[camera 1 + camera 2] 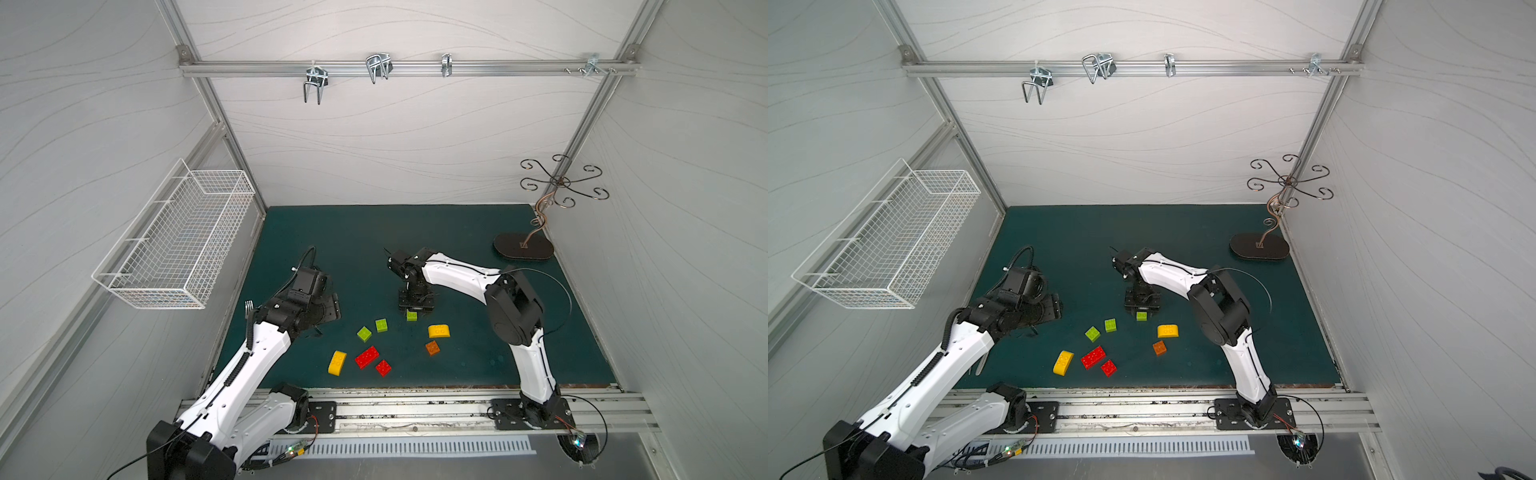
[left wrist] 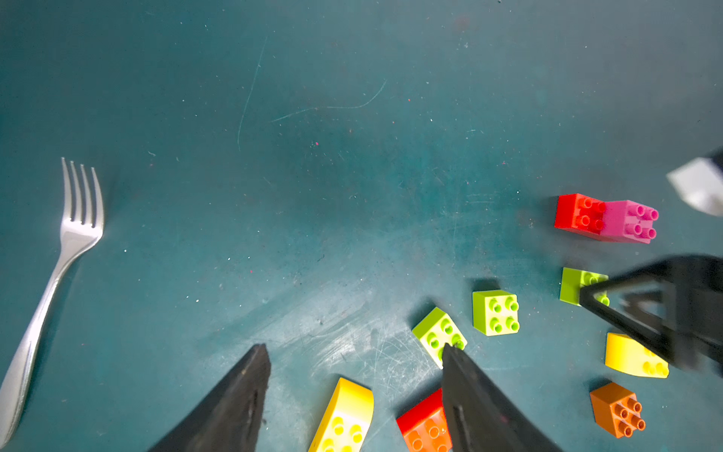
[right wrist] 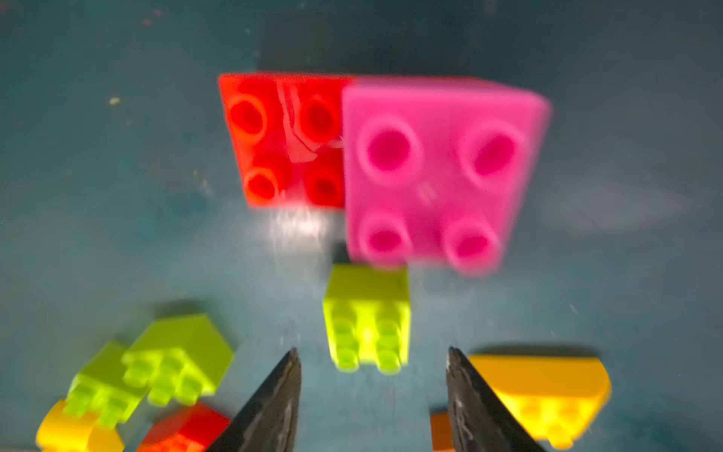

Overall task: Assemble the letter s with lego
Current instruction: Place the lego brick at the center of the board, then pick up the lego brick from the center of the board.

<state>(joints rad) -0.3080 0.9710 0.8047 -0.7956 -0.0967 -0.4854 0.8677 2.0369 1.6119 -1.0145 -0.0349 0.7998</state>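
Right end effector released, facing a brick
Lime green brick lies just ahead of its tips; straddle it squarely, clench on flat sides.

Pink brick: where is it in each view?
Both top views: not in view; hidden under the right arm.
Left wrist view: pink brick at far right, mid-height, against a red brick.
Right wrist view: centre-right, large, blurred.
Shared landmark: lime brick nearest it, seen in all four.
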